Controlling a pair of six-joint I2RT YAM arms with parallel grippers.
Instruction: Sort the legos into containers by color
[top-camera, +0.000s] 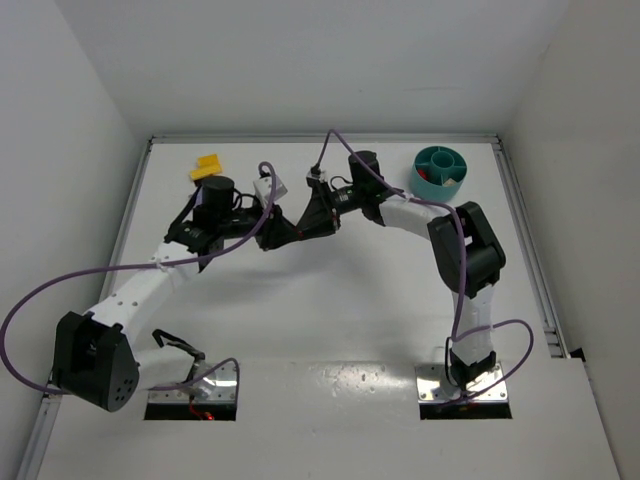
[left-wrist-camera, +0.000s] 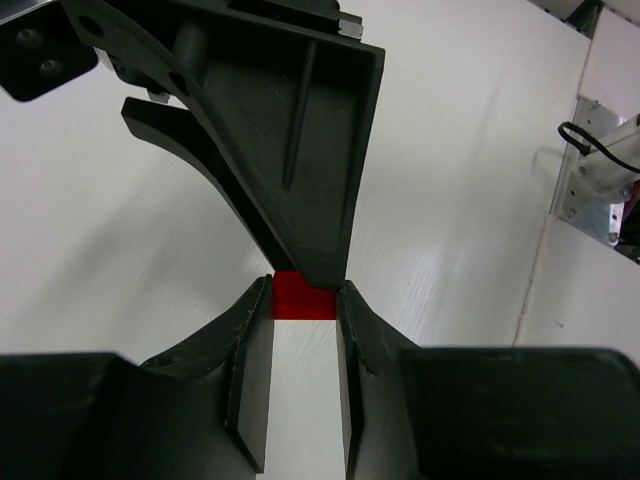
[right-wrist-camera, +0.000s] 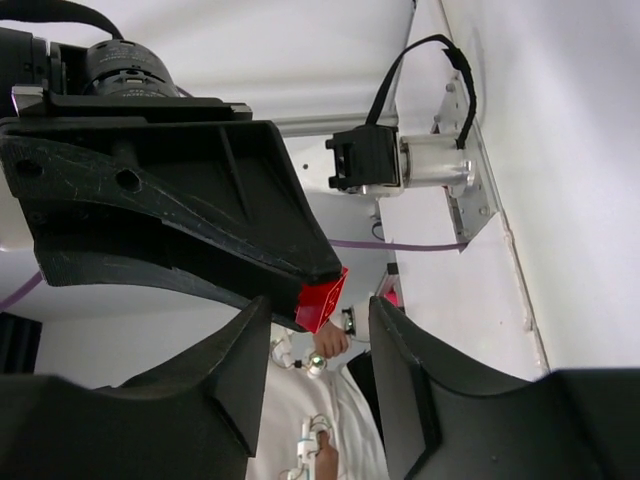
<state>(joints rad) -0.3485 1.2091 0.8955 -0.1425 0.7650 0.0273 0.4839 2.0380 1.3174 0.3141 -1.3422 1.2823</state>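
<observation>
A small red lego (left-wrist-camera: 302, 298) is pinched at the tips of my left gripper (left-wrist-camera: 303, 300), which is shut on it above the table. My right gripper (right-wrist-camera: 318, 318) faces the left one tip to tip. Its jaws straddle the same red lego (right-wrist-camera: 323, 302) with a gap on each side, so it is open. In the top view the left gripper (top-camera: 272, 234) and right gripper (top-camera: 300, 228) meet at mid-table, and the brick is hidden between them. A yellow lego (top-camera: 205, 166) lies at the back left. The teal container (top-camera: 438, 170) stands at the back right with something red in one compartment.
Purple cables loop from both arms, one arching over the right arm (top-camera: 340, 145). White walls close in the table on the left, back and right. A metal rail (top-camera: 530, 250) runs along the table's right edge.
</observation>
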